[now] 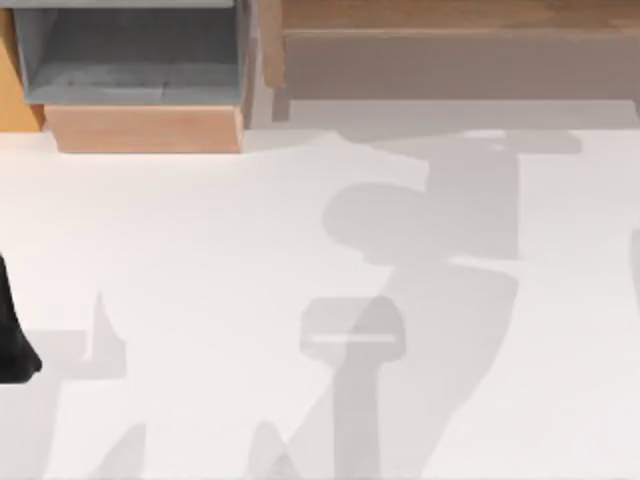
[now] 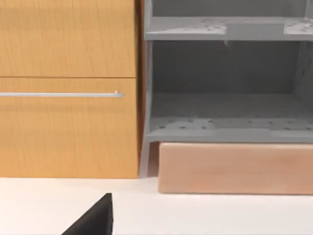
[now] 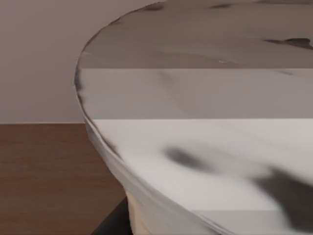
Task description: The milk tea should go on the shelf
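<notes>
The milk tea [image 3: 210,137], a white cup with dark blotches, sits very close in the right wrist view, seen against a pale wall and a brown surface. My right gripper is shut on it, and a dark fingertip [image 3: 113,221] shows beside the cup's lower edge. The shelf [image 1: 450,15], a long light-wood unit with a grey-brown recess [image 1: 460,65], stands along the back right of the table. Shadows of an arm and a rounded shape fall on the white table [image 1: 200,250] in front of the shelf. My left gripper [image 1: 14,345] is parked at the table's left edge.
A smaller wooden box with a grey interior [image 1: 135,60] stands at the back left, also facing the left wrist camera [image 2: 225,98]. Beside it is an orange-wood cabinet front with a metal handle [image 2: 61,95].
</notes>
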